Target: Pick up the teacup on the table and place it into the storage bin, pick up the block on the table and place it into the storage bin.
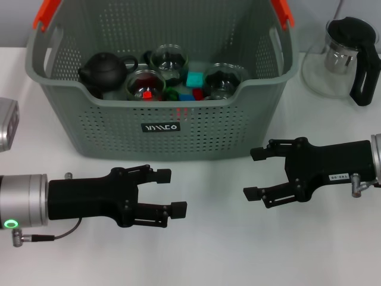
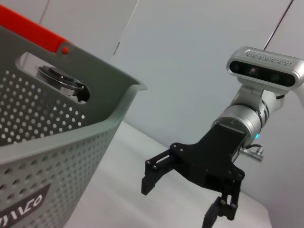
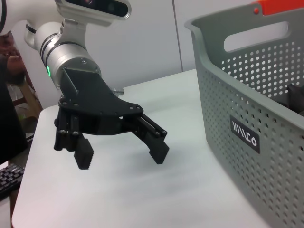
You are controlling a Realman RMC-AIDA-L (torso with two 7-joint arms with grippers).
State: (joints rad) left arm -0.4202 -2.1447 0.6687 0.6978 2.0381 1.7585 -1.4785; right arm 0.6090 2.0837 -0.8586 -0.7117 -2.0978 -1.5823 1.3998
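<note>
The grey-green storage bin [image 1: 161,119] with orange handles stands at the back middle of the table. Inside it are three glass teacups [image 1: 168,59], one of them [image 1: 144,84] holding a red block [image 1: 144,94]. A teal block [image 1: 194,78], a blue block [image 1: 186,95] and a black teapot [image 1: 104,70] also lie in the bin. My left gripper [image 1: 171,192] hovers open and empty in front of the bin on the left. My right gripper [image 1: 255,173] is open and empty on the right. The two face each other.
A glass pot with a black handle and lid [image 1: 348,56] stands at the back right beside the bin. A grey device [image 1: 6,125] sits at the left edge. The right gripper [image 2: 178,202] and the bin wall [image 2: 42,142] show in the left wrist view. The right wrist view holds the left gripper [image 3: 122,154].
</note>
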